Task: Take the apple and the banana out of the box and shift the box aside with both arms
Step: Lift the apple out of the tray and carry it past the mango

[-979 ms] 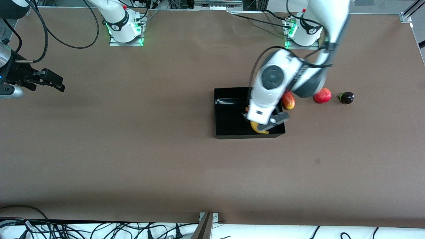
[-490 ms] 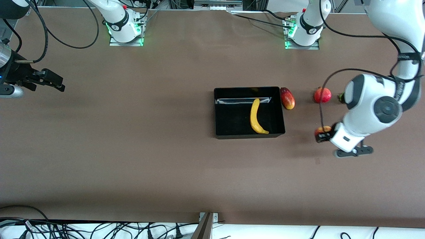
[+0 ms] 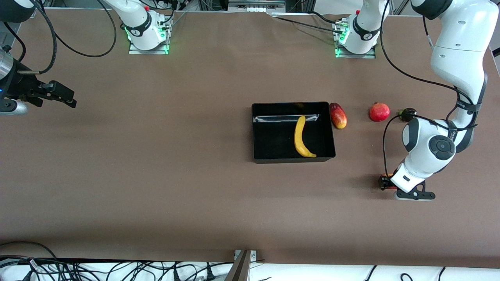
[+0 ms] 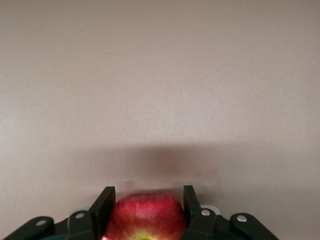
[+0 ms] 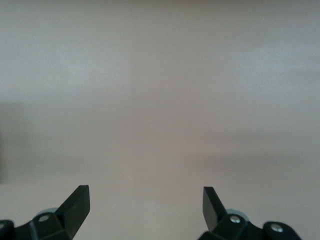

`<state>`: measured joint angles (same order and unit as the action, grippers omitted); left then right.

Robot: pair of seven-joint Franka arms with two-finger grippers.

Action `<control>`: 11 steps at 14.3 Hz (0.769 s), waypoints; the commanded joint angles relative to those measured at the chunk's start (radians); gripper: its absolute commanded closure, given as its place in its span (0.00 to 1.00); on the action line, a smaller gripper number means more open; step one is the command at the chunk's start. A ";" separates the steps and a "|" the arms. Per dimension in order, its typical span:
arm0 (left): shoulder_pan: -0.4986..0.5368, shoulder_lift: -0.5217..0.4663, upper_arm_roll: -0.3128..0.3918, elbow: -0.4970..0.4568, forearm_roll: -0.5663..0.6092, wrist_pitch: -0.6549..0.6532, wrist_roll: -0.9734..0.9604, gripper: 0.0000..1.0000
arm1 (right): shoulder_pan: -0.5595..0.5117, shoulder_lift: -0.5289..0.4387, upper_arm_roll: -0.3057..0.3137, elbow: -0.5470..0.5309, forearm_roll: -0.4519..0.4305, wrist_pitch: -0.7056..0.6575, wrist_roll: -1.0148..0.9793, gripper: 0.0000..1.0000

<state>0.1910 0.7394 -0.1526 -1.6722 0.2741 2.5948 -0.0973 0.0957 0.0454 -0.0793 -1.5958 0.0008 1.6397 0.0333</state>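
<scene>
The yellow banana [image 3: 300, 136] lies inside the black box [image 3: 269, 159] at mid-table. My left gripper [image 3: 384, 182] is shut on the red apple [image 3: 386, 176] and holds it low over bare table toward the left arm's end, away from the box. In the left wrist view the apple [image 4: 145, 217] sits between both fingers of the left gripper [image 4: 148, 189], which press on its sides. My right gripper [image 3: 66, 97] waits over the right arm's end of the table. The right wrist view shows it [image 5: 145, 188] open and empty over bare table.
An oblong red-yellow mango-like fruit [image 3: 338, 116] lies against the box's wall on the left arm's side. A red pomegranate [image 3: 379, 112] and a small dark round fruit [image 3: 408, 114] lie farther toward that end. Cables hang along the table edge nearest the camera.
My left gripper left the box, where the banana stays, and swung toward the left arm's end. It now holds the apple lower and closer to the camera. The right arm has not moved.
</scene>
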 commanded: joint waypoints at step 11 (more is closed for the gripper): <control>-0.270 -0.190 0.108 0.227 -0.318 -0.597 -0.152 0.00 | -0.002 0.002 0.003 0.011 -0.007 -0.003 0.002 0.00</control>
<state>0.0571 0.6193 -0.1240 -1.4644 0.0644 2.0850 -0.1392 0.0956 0.0454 -0.0794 -1.5958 0.0008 1.6397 0.0333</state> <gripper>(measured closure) 0.000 0.000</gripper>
